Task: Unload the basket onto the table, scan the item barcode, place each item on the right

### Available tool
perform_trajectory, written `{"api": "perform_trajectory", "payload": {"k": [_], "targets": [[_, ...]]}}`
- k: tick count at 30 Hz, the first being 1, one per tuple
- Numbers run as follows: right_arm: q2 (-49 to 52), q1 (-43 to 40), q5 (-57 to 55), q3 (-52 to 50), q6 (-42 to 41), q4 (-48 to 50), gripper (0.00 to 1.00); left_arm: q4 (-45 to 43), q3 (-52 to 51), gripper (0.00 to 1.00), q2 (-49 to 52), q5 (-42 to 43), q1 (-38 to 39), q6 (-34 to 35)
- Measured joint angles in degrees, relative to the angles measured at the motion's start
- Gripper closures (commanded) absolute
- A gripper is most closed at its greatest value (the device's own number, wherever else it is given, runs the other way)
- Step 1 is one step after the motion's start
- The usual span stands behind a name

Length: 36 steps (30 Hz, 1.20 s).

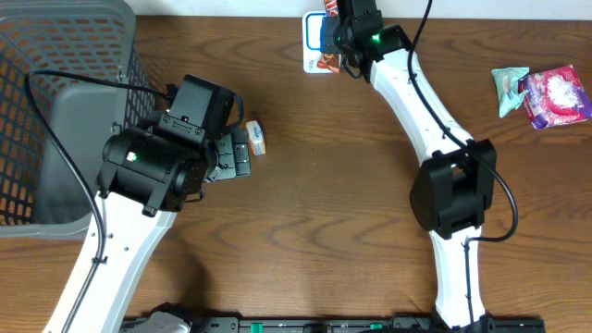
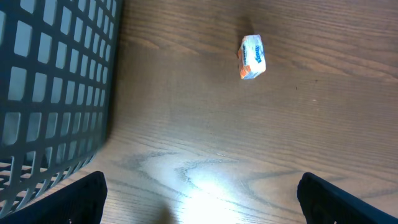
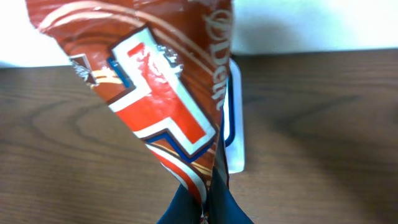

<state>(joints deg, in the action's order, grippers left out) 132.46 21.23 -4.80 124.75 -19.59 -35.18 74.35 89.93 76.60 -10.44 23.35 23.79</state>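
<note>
We are holding the snack packet (image 3: 163, 102) at the far edge of the table (image 1: 324, 231), right of the middle. It is hanging just above the white scanner (image 3: 234, 140). The right gripper (image 3: 208, 213) is clamped shut on the packet's middle.

We are judging the packet to be light, soft and crinkly. Its glossy foil is probably slippery, and it is sagging and folding rather than staying flat. The sealed crimp looks like the best place to pinch it, because the film is doubled there and the contents cannot be crushed. Our grip on the puffed middle risks creasing the print that the reader needs.

The right arm (image 1: 421, 111) is stretching nearly straight from the near edge to the far edge, with its wrist turned toward the scanner.

The left gripper (image 2: 199, 202) is hovering with its fingers wide apart and holding nothing. It is beside the basket (image 1: 55, 111) at the left edge, near a small wrapped sweet (image 2: 252, 56) lying on the wood.
</note>
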Motion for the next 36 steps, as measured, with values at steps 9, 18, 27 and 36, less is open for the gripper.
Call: {"api": "perform_trajectory", "payload": {"k": [9,18,27,36], "targets": [[0.39,-1.42,-0.96,-0.39,-1.55,-6.97,0.99,-0.02,0.0,0.02,0.0,0.0,0.0,0.0],[-4.13,-18.97,-11.19,-0.48,9.81,-21.18,0.98,-0.02,0.0,0.02,0.0,0.0,0.0,0.0],[-4.15,-30.25,-24.28,-0.83,18.16,-21.88,0.12,-0.02,0.0,0.02,0.0,0.0,0.0,0.0],[-4.15,-29.18,-4.76,-0.85,17.2,-26.8,0.12,-0.02,0.0,0.02,0.0,0.0,0.0,0.0]]}}
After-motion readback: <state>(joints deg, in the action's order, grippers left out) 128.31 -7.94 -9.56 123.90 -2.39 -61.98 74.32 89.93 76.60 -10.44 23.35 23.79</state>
